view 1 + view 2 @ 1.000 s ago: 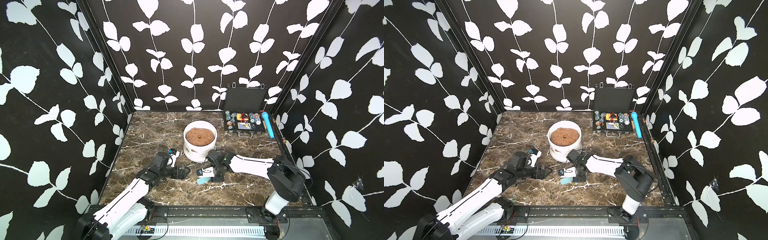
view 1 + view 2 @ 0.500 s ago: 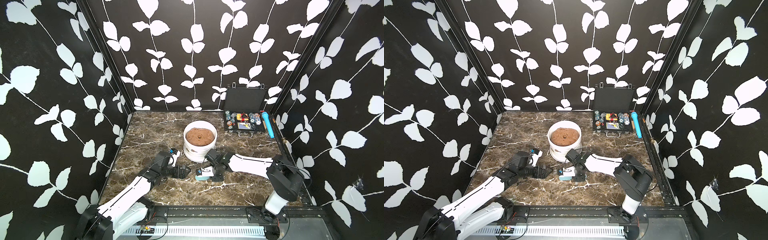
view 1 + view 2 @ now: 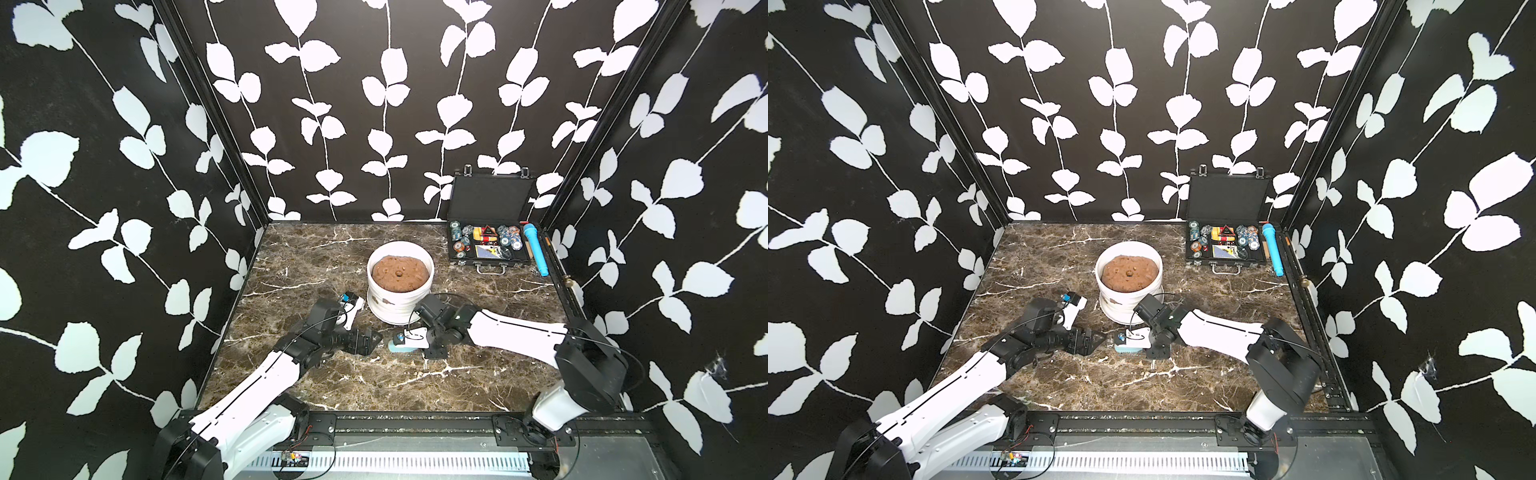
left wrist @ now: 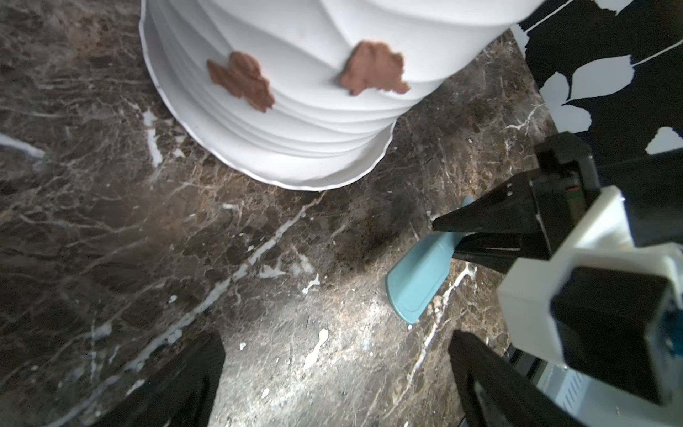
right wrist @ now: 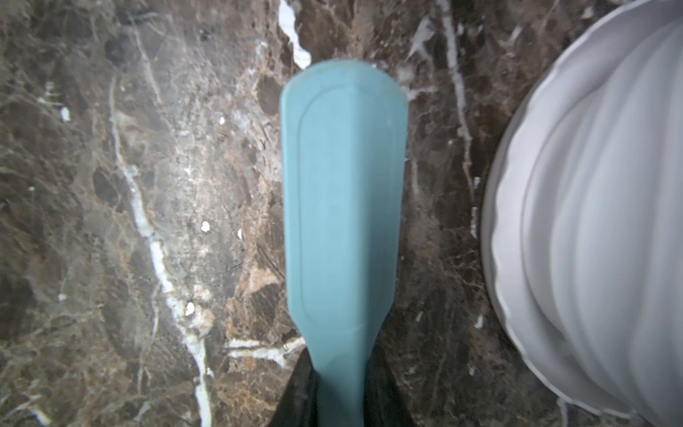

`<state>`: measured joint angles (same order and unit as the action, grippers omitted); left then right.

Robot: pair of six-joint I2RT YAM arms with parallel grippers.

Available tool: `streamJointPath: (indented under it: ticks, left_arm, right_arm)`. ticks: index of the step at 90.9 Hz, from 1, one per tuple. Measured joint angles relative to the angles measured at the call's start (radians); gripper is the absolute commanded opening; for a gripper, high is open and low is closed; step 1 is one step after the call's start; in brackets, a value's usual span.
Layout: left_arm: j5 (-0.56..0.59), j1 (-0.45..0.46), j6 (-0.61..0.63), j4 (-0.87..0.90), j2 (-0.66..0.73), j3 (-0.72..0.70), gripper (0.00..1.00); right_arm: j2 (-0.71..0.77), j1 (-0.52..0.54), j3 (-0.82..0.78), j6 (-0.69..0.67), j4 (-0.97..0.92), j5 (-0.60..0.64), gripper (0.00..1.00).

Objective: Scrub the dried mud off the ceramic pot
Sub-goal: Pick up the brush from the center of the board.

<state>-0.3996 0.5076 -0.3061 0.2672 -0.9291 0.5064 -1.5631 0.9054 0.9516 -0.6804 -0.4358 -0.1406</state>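
Bench (image 3: 332, 257): I see brown marble with white veins. It carries everything, with both arm bases at its near edge.

Left arm (image 3: 266, 374): It reaches forward from the near-left corner with its white forearm low. Its wrist sits just to the near left of the pot.

Right arm (image 3: 515, 332): The elbow is bent up at the near right. The forearm stretches low across to the front of the pot.

Ceramic pot (image 3: 405, 309): It stands upright mid-bench, white and ribbed. In both top views I can look into its mouth. The left wrist view shows only its lower wall and flared foot (image 4: 295, 148).

Brown mass (image 3: 400, 272): It is domed with a centre hole and fills the pot. Only the top views show it.

Black case (image 3: 490, 249): It is open in the far-right corner with chips inside. A blue cylinder (image 3: 536, 251) lies just beside it.

Left end effector (image 3: 374, 343): The jaws stand wide apart with nothing between them. They are over bare bench and point across at the teal tool. The left wrist view shows the same gap (image 4: 336, 338).

Right end effector (image 4: 447, 238): It is clamped on the narrow neck of the teal tool. My right wrist view shows a black finger (image 5: 295, 399) on each side of the neck.

Teal tool (image 5: 340, 203): It is a flat paddle, low over the bench just in front of the pot and apart from it. I cannot tell whether it rests on the marble.

Dried mud (image 4: 242, 79): Two reddish-brown blotches sit on the pot's near wall, the second at (image 4: 373, 70). They are clear from the left wrist and mere specks from above. The right wrist view catches only clean white wall (image 5: 591, 222).
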Motion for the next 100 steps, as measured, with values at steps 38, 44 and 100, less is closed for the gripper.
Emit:
streamJointPath:
  ticks: [38, 44, 100]
  left_arm:
    - [0.052, 0.179, -0.177, -0.032, -0.137, 0.243, 0.90]
    - [0.088, 0.206, -0.129, 0.015, -0.137, 0.294, 0.89]
    - [0.167, 0.263, 0.511, 0.359, -0.005, 0.432, 0.81]
  right_arm:
    - [0.246, 0.000, -0.076, -0.025, 0.117, 0.196, 0.06]
    - [0.278, -0.001, -0.076, -0.029, 0.118, 0.210, 0.06]
    - [0.361, -0.001, 0.020, -0.069, 0.010, 0.122, 0.07]
